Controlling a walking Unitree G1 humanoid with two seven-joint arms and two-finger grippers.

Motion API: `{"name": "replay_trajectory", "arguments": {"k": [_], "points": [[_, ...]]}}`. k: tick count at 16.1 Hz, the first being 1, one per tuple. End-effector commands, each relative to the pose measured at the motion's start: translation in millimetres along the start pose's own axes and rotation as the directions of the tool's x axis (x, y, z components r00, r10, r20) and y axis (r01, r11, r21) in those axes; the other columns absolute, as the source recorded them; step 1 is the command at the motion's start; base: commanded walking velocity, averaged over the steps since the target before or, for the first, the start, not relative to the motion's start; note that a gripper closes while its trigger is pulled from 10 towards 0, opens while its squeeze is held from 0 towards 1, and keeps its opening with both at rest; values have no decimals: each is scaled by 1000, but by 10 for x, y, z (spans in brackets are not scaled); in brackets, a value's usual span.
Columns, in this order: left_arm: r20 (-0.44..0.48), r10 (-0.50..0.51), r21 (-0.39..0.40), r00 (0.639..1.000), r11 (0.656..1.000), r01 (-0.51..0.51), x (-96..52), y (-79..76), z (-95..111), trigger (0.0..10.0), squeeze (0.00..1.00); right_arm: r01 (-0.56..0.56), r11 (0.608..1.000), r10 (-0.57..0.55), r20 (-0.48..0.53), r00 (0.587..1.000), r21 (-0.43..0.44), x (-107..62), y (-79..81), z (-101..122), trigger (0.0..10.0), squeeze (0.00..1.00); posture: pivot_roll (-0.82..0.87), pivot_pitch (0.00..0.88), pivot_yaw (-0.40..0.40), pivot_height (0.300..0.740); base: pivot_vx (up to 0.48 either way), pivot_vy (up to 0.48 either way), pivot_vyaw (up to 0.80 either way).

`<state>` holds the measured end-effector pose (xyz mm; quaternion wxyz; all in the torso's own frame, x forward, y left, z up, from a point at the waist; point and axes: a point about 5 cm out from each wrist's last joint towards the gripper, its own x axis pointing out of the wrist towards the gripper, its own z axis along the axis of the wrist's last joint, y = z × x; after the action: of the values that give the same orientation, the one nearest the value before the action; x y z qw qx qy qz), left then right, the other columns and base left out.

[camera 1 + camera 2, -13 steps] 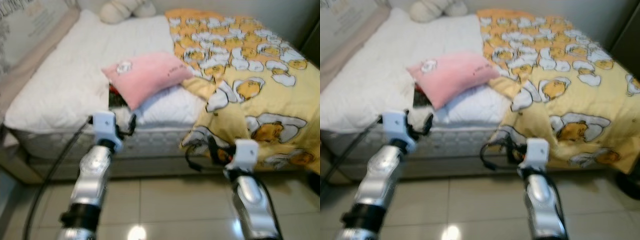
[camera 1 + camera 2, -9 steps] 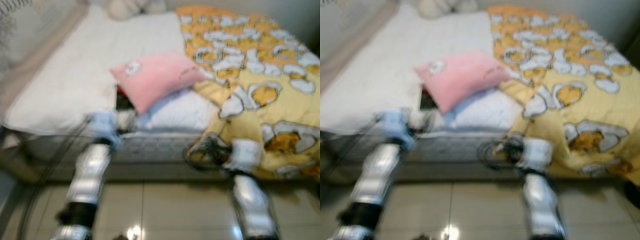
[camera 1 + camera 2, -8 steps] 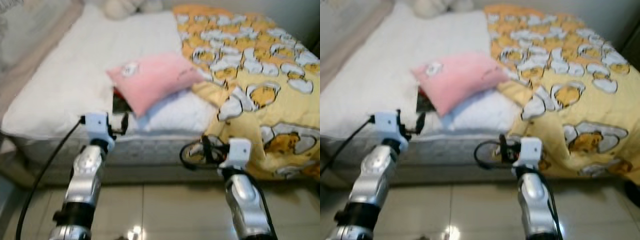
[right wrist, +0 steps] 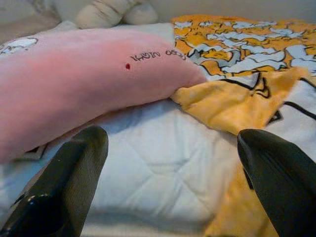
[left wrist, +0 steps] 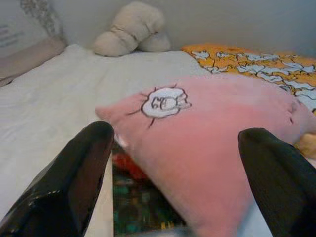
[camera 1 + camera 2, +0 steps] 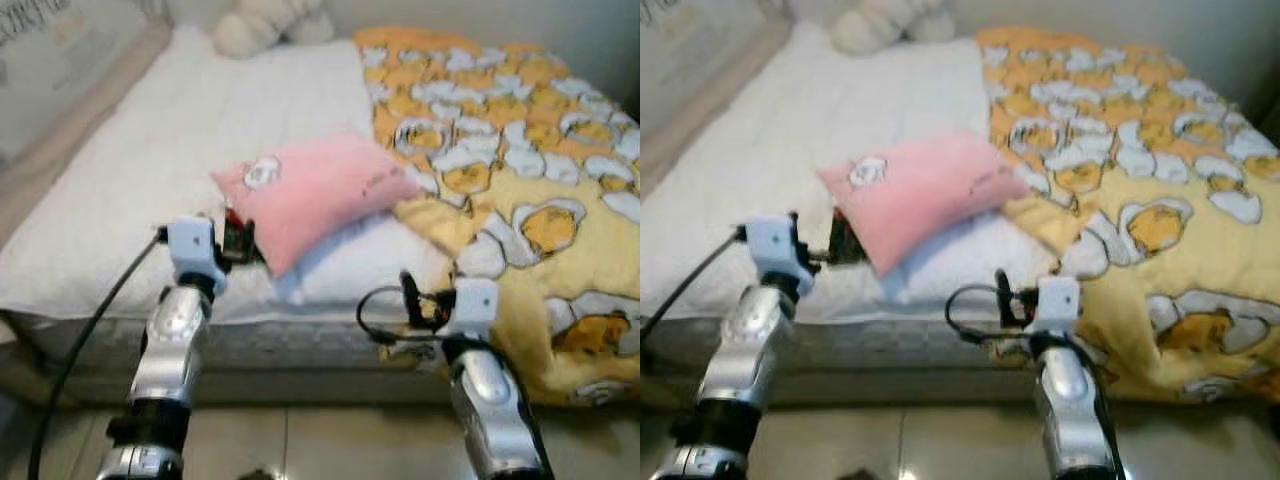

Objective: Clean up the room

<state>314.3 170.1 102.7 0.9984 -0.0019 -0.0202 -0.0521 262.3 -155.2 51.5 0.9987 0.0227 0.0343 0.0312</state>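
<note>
A pink pillow (image 6: 320,190) with a small white patch lies at the near side of the white bed (image 6: 130,150), resting on a white folded quilt (image 6: 350,255). A dark and red flat thing (image 5: 131,197) pokes out from under the pillow's near corner. A yellow patterned blanket (image 6: 520,170) covers the bed's right half and hangs over the edge. My left gripper (image 6: 240,242) is open at the pillow's left corner, its fingers (image 5: 74,177) spread wide. My right gripper (image 6: 408,296) is open just before the quilt, at the mattress edge.
A cream plush toy (image 6: 265,25) sits at the head of the bed. A padded beige panel (image 6: 60,70) lines the bed's left side. Glossy tiled floor (image 6: 330,440) lies between me and the bed frame. A black cable (image 6: 80,340) trails from my left arm.
The whole view has shifted closer to the bed. Both grippers now reach over the mattress edge, and the left one has come up to the pink pillow's corner.
</note>
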Motion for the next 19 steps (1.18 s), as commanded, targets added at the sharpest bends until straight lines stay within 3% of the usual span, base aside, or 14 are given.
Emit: {"name": "replay_trajectory", "arguments": {"k": [1, 3, 4, 10, 13, 16, 19], "points": [[17, -28, -10, 999, 1000, 28, 39, -109, 29, 10000, 0, 30, 999, -30, 11, 1000, -17, -12, -117, 32, 10000, 0, 83, 0, -24, 740, 461, 0, 0], [18, -26, -7, 999, 1000, 26, 56, -98, 34, 10000, 0, 20, 1000, -20, 17, 1000, -23, -15, -92, 38, 10000, 0, 80, 0, -23, 740, 435, 124, 0], [5, -35, 18, 999, 999, 35, 68, -90, 22, 10000, 0, 17, 1000, -17, 17, 1000, -22, -25, -80, 33, 10000, 0, 78, 0, -21, 740, 0, 480, 0], [0, -59, -8, 998, 998, 59, 101, -112, 26, 10000, 0, 19, 1000, -19, 11, 1000, -13, -60, -75, 13, 10000, 0, 67, 0, -14, 740, 0, 480, 0], [-12, -67, 100, 998, 993, 68, 120, -178, 10, 10000, 0, 29, 1000, -28, 8, 1000, -12, -75, -90, 9, 10000, 0, 59, 0, -10, 740, 0, 320, 0], [25, -83, 40, 996, 996, 81, 130, -190, 60, 10000, 0, 42, 999, -42, 9, 999, -11, -92, -108, 11, 10000, 0, 50, 0, -8, 740, 247, 0, 0], [31, -76, 31, 997, 997, 75, 134, -199, 61, 10000, 0, 52, 999, -52, 6, 999, -12, -109, -140, 5, 10000, 0, 45, 0, -6, 740, 480, 0, 0]]}}
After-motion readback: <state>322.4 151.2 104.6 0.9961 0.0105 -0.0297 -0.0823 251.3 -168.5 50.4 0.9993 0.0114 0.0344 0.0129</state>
